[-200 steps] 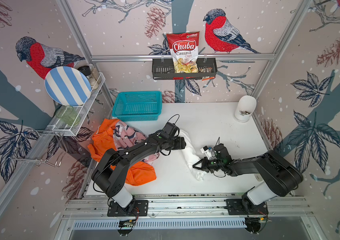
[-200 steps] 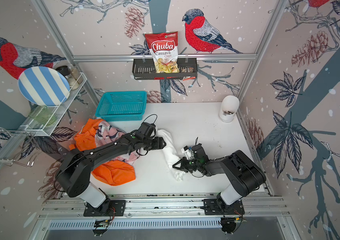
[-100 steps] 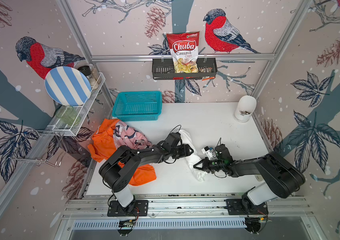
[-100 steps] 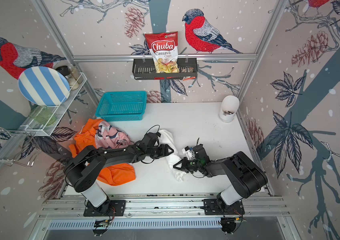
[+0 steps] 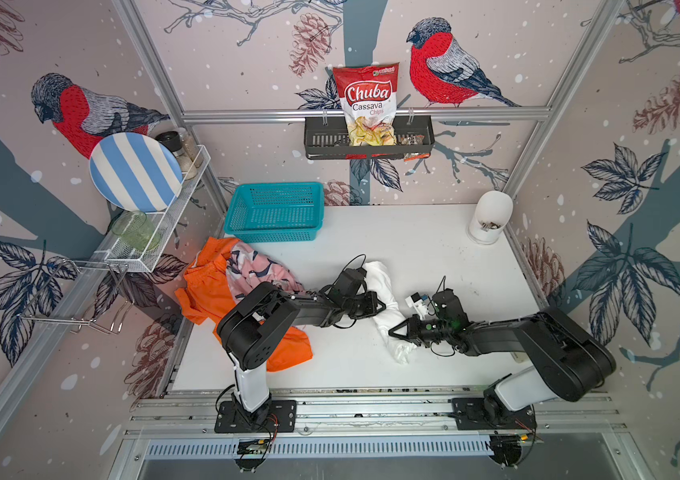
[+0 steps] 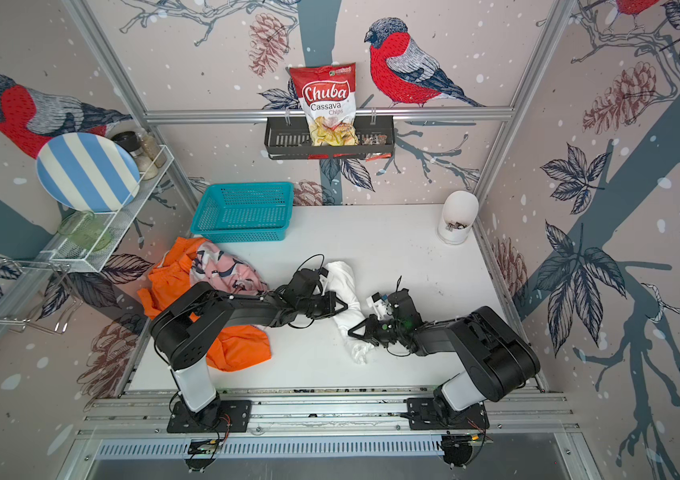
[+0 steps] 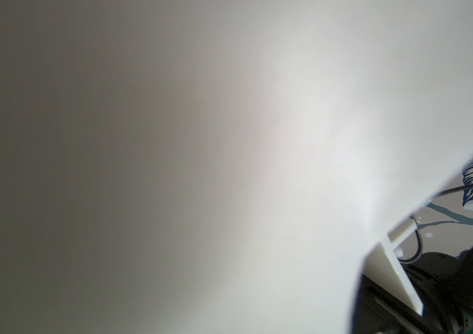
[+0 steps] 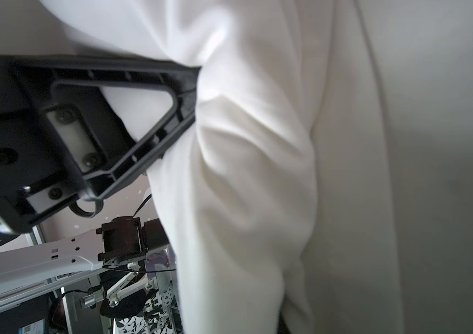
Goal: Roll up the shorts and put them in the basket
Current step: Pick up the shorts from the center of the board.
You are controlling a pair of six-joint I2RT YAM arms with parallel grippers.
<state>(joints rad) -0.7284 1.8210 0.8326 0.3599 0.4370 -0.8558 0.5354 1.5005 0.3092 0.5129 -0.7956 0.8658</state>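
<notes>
You've got the lone shorts mid-counter, running front to back. The left gripper touches them from the left. The right gripper touches them from the right, nearer the front. At the counter's left edge, the top shorts lie on the bottom shorts. The basket is behind that heap, and the jar is in the far right corner.

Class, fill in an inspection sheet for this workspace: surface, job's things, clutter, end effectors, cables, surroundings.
Surface: white table, a few dark specks.
Job's things: white shorts bunched lengthwise mid-table; orange shorts and pink shark-print shorts heaped at the left edge, not rolled.
Clutter: teal basket, white canister at the back.
End effectors: left end effector shut at the white shorts' middle, grip unconfirmed; right end effector shut on their near end.
Cables: black cable loops at both wrists.
Surroundings: striped plate on wire rack; chips bag in black wall shelf.
</notes>
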